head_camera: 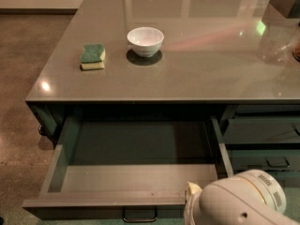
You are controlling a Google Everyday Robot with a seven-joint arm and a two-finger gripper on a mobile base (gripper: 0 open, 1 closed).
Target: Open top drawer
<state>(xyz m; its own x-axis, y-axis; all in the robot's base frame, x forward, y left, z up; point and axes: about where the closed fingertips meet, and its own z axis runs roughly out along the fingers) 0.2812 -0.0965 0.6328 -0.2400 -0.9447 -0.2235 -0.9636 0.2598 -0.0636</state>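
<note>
Though below the picture's edge, gripper jaws at top drawer (105,201).

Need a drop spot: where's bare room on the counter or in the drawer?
Drawer interior is bare. Counter is free in front of sponge and bowl. Crowded: far right edge and the drawer's front-right corner, where the gripper sits.

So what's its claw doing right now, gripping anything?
Claw: cannot be told; mostly hidden below the picture's edge, at the front right of the open top drawer.
</note>
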